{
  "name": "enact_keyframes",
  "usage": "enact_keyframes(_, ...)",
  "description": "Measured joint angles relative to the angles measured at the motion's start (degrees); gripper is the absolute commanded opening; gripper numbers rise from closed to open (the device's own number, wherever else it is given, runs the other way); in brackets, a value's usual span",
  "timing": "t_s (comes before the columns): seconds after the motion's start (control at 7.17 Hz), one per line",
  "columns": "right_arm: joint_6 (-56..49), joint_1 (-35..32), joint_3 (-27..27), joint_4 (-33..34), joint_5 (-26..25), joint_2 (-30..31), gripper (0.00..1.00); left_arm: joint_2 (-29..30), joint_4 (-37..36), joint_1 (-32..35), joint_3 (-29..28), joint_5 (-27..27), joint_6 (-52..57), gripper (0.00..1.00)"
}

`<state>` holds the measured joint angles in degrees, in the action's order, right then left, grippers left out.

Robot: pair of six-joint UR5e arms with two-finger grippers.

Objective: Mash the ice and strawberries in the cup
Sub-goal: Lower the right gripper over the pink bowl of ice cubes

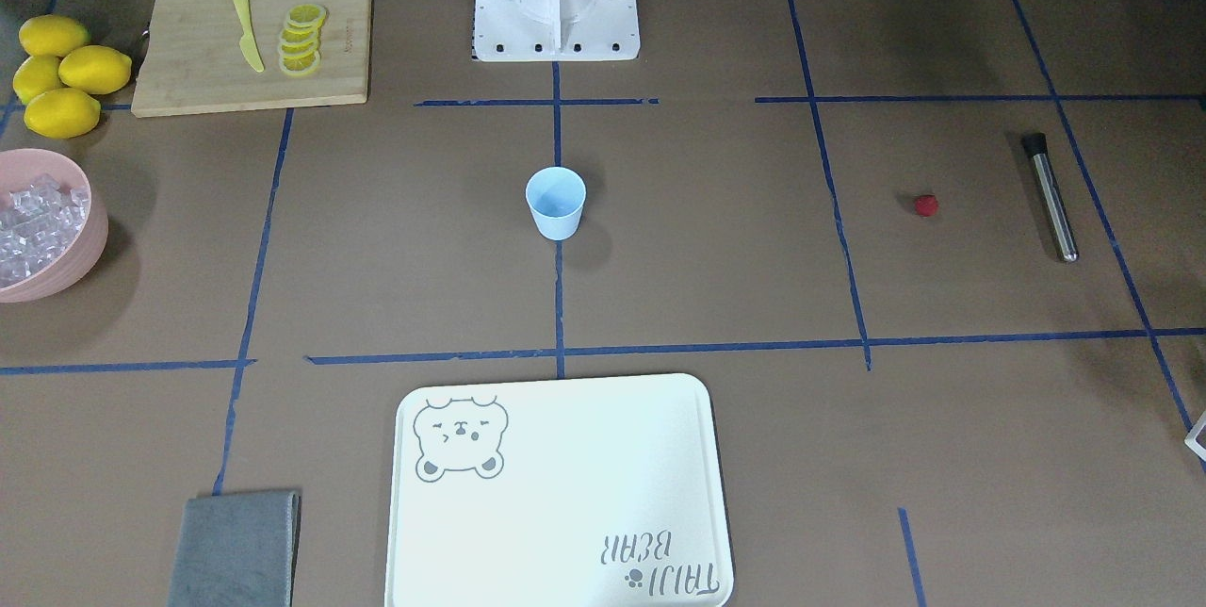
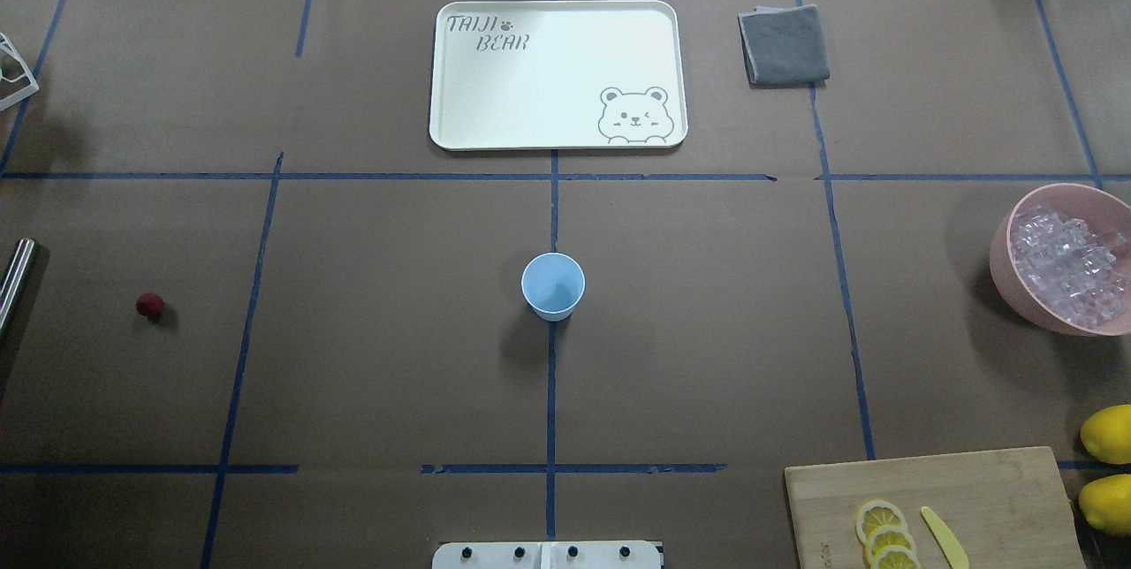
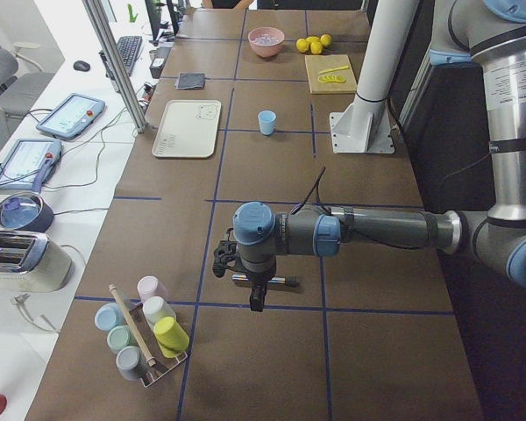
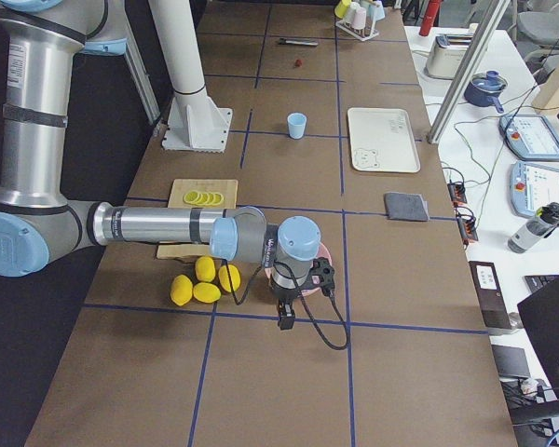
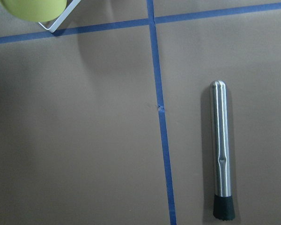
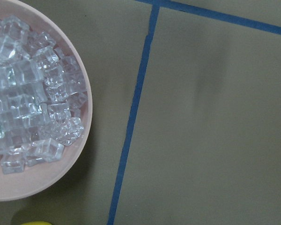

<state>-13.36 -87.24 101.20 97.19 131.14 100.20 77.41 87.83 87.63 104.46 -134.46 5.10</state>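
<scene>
My L gripper [image 3: 256,303] shows only in the left side view, hanging pointed down over the table's end. From there I can't tell if the fingers are wide or narrow. The L wrist cam gives no fingers, just the steel rod [image 5: 219,150] w/ black tip lying flat beside a blue tape line, and a yellow-green cup [image 5: 33,7] at the top corner.

Same for my R gripper [image 4: 286,319]: seen only in the right side view, pointed down near the pink bowl [image 6: 82,145] and lemons [image 4: 203,279], finger state can't tell. The R wrist cam looks straight down on the ice [image 6: 30,103], a heap of clear cubes inside that bowl.

The cup [image 2: 553,286] stands upright at table centre on a tape line, well apart from both grippers. The overhead and front views look into it and it appears empty; the side views show only its outside.

The strawberry [image 1: 926,205] lies on bare table on my L side, near the rod but not touching. It's a mere speck in the right side view.
</scene>
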Motion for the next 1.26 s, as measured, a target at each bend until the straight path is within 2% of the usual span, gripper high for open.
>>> enact_keyframes(0.7, 0.64, 0.31, 0.65, -0.16, 3.57, 0.25, 0.98, -2.2, 0.76, 0.07, 0.87, -0.44, -0.02, 1.0)
enact_keyframes(0.98, 6.76, 2.27, 1.15, -0.93, 5.81, 0.27, 0.97, -2.25, 0.84, 0.08, 1.1, -0.45, 0.0, 1.0)
enact_keyframes(1.12, 12.98, 4.33, 1.53, -4.25, 6.15, 0.74, 0.95, -2.32, 0.87, 0.06, 1.35, -0.57, 0.04, 1.0)
enact_keyframes(1.26, 22.64, 7.13, 1.72, -11.26, 6.16, 2.0, 0.95, -2.38, 0.91, 0.06, 1.73, -0.85, 0.12, 1.0)
